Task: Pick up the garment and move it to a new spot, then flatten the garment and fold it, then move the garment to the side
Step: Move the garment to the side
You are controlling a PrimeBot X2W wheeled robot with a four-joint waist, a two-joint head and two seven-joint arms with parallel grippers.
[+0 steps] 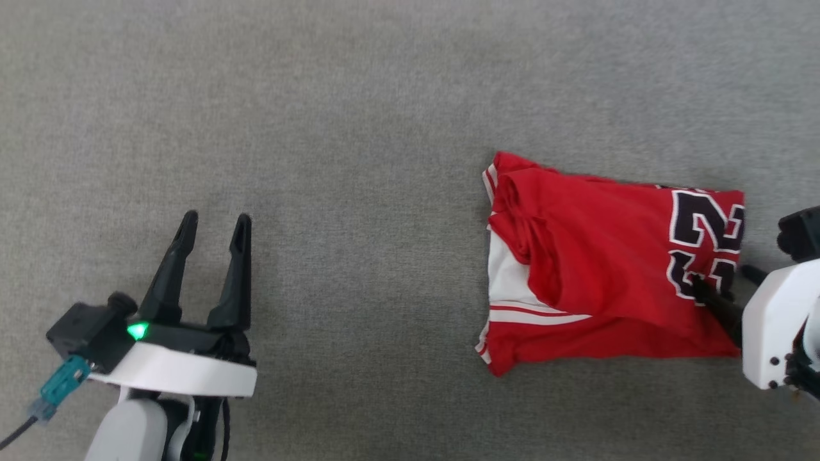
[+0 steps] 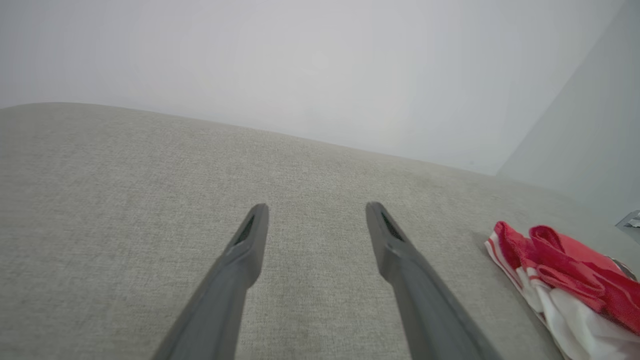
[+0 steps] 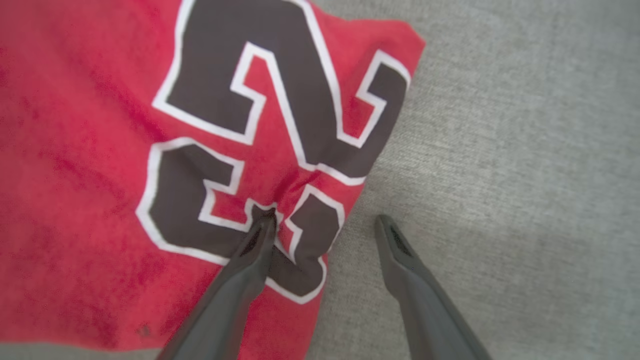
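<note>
Head view: shirt (image 1: 589, 256) lies folded into a rough rectangle on the grey cloth surface (image 1: 359, 128), right of centre. A white sleeve with striped trim shows at its left end, and the black number print (image 1: 705, 237) at its right end. Left hand (image 1: 216, 221) is at lower left, fingers spread, holding nothing, well apart from the shirt. Right hand (image 1: 719, 275) is at the right edge, by the shirt's printed end, with one dark finger lying on the print.

Left wrist view: left hand (image 2: 316, 207) is spread over bare surface. The shirt (image 2: 565, 270) is off to the right, sleeve end nearest. Pale wall (image 2: 300, 60) behind.

Right wrist view: right hand (image 3: 325, 220) is spread and straddles the shirt's edge. One fingertip (image 3: 265, 225) touches the print (image 3: 280, 100), and the cloth puckers there. The other finger is over bare surface just beside the shirt (image 3: 75, 150). Not pinching anything.
</note>
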